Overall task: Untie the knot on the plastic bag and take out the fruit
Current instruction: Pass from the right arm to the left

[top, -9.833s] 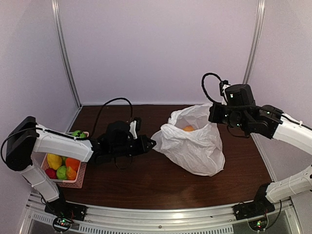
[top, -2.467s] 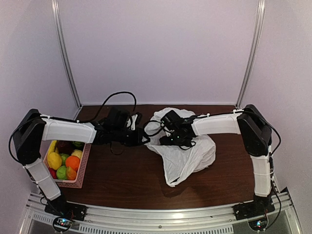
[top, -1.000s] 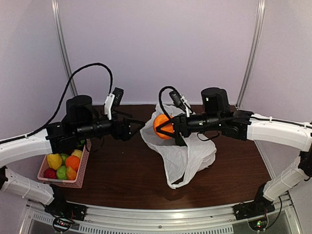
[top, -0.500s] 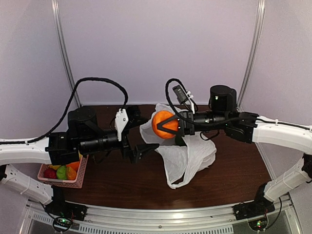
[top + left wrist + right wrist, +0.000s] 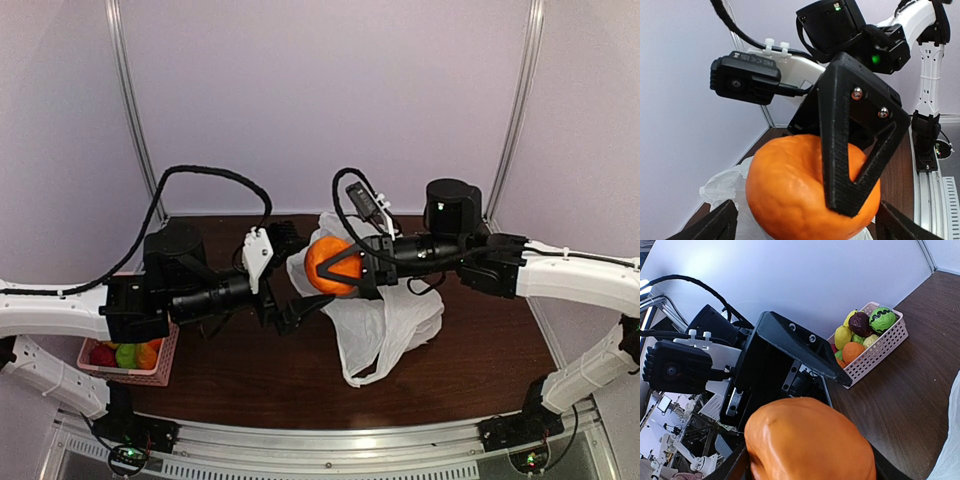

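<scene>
Plastic bag (image 5: 385,325) lay centre-right on the table (image 5: 250,370) in the top view, mouth open, no knot visible. Right gripper (image 5: 322,268), partly closed, held an orange (image 5: 320,252) aloft at centre frame; left gripper (image 5: 292,280) stood fully spread beside it, holding nothing. Left wrist view: orange (image 5: 790,195) sat between the spread fingers (image 5: 710,227), apparently not touching. Right wrist view: basket (image 5: 875,345) of fruit lay upper right. Judged: untying done, orange not yet deposited; any fruit left inside the bag could not be determined

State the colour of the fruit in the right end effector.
Orange; the fruit shows best in the left wrist view.
</scene>
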`<action>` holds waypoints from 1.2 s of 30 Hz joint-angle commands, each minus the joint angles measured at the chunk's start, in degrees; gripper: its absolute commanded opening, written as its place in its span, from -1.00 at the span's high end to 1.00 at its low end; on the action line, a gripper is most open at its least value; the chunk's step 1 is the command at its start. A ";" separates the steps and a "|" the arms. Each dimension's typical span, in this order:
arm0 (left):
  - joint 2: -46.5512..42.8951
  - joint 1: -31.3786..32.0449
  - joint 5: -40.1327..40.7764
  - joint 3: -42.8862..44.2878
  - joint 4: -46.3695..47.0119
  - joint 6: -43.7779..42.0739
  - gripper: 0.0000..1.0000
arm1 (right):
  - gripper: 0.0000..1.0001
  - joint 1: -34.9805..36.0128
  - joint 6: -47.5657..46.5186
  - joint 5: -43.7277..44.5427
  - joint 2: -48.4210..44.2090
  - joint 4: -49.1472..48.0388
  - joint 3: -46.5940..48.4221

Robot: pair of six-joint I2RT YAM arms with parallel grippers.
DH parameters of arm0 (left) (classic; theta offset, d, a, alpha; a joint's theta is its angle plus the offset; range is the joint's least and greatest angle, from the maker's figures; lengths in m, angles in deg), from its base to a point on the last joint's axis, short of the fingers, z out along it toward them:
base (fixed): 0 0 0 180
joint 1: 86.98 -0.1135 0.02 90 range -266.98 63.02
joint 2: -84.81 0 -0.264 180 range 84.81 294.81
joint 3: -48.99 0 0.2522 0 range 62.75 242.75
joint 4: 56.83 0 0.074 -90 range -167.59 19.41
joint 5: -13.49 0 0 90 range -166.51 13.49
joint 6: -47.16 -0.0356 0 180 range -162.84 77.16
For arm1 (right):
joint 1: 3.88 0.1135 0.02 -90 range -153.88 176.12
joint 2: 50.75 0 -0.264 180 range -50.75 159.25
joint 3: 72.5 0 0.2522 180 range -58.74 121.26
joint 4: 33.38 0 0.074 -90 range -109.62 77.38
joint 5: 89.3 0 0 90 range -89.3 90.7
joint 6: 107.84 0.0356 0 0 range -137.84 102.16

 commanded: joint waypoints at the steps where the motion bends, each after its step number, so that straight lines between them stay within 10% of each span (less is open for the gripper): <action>1: 0.94 0.57 -0.59 2.07 2.96 -0.62 -0.95 | -0.01 0.94 0.83 -0.56 0.85 -2.39 0.19; 24: 3.25 1.63 -0.85 3.86 1.61 -0.76 -0.63 | -0.08 2.14 0.95 1.23 0.69 -1.88 -0.23; 36: 3.22 1.61 -0.60 4.74 -1.23 0.35 -0.47 | -0.55 2.09 -0.18 6.83 -1.87 -1.60 -1.14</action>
